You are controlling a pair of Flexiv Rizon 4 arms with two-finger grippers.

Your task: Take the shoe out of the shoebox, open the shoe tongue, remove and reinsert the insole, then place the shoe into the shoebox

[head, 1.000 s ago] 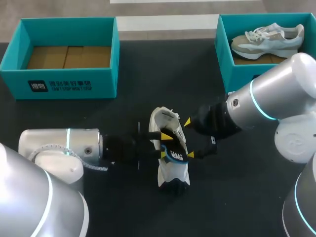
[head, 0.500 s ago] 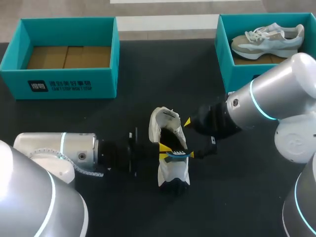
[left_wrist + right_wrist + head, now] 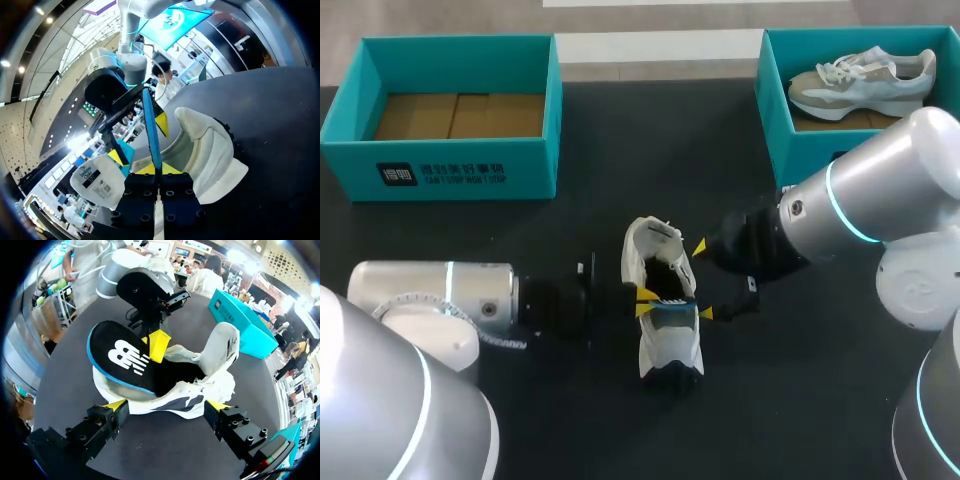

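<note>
While the shoe (image 3: 668, 345) lies mid-table, the left gripper (image 3: 645, 301), coming in from its 9 o'clock, is pinched on the insole (image 3: 122, 357); at 3 o'clock the right gripper (image 3: 702, 280) stands spread wide beside it.

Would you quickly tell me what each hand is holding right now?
Left hand: closed on the insole.
Right hand: open, spread wide, with the shoe just ahead of it.

Shoe (image 3: 668, 350) mid-table, insole (image 3: 672, 309) in it. L gripper (image 3: 645, 302) on its left, R gripper (image 3: 701, 280) on its right. L box (image 3: 450, 168) and R box (image 3: 775, 100) sit behind.
</note>
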